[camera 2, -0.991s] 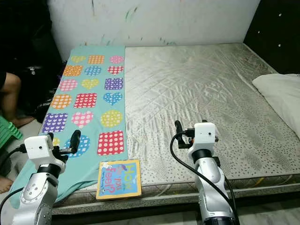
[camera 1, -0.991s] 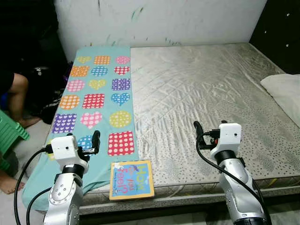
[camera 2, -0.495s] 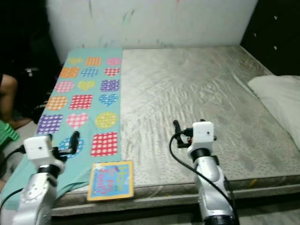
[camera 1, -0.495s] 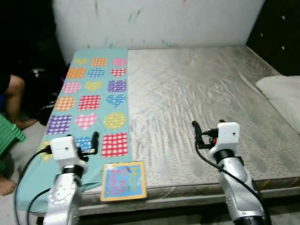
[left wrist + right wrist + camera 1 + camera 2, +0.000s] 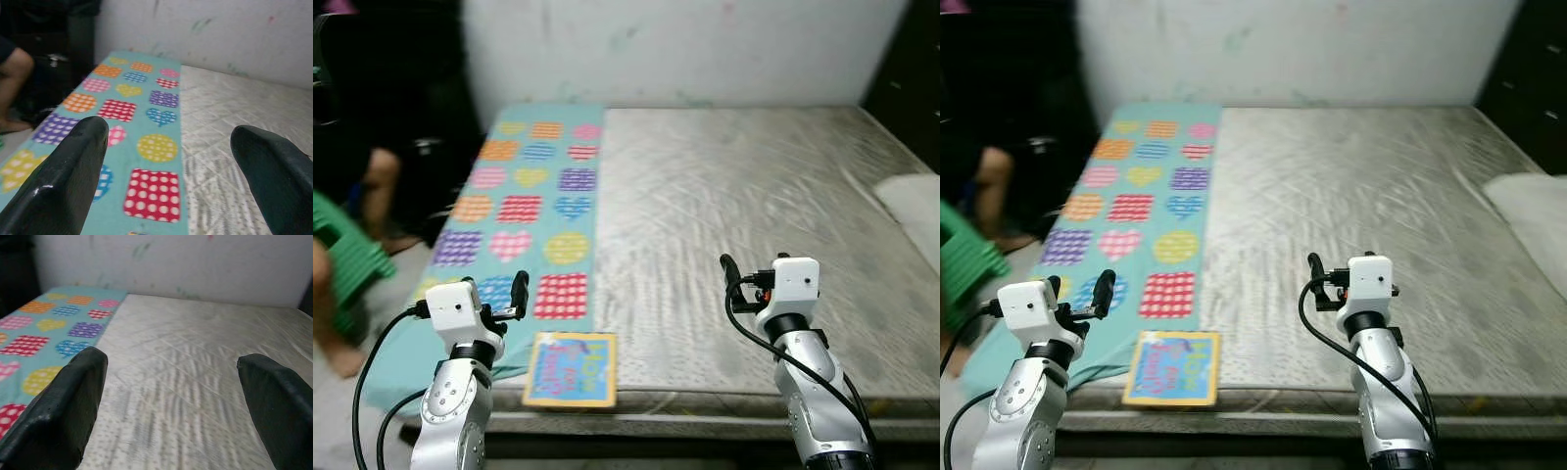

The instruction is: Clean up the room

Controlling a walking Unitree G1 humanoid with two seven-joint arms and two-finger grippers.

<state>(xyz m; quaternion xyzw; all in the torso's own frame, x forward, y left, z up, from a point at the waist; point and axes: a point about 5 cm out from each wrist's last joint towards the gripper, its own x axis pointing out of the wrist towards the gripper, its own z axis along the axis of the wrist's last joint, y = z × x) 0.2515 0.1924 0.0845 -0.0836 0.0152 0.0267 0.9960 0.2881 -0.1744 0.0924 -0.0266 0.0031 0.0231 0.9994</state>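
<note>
Lying at the lower left of the head views, the picture book (image 5: 572, 369) rested flat at the near edge of the mattress (image 5: 773, 206), its left portion overlapping the bottom hem of the teal patterned mat (image 5: 524, 211) and its near edge about flush with the bed's edge. The book's longer side appeared to run towards the wall, though the blur made this hard to fix.

The left gripper (image 5: 519, 291) hovered above the mat, just to the upper left of the book in the frame and close to its far left corner. Its fingers (image 5: 63, 178) stood well apart and held nothing. The right gripper (image 5: 728, 268) hung over bare mattress near the middle of the frame, well apart from the book, its fingers (image 5: 66, 404) also spread and empty.

Judged from this layout, the left arm was plainly the nearer one, and the book lay slightly nearer the robot and to the right of that gripper, so a short reach down and inward would likely meet it. A person's leg (image 5: 380, 181) and a green stool (image 5: 347, 259) occupied the left edge of the frame, beside the bed.
</note>
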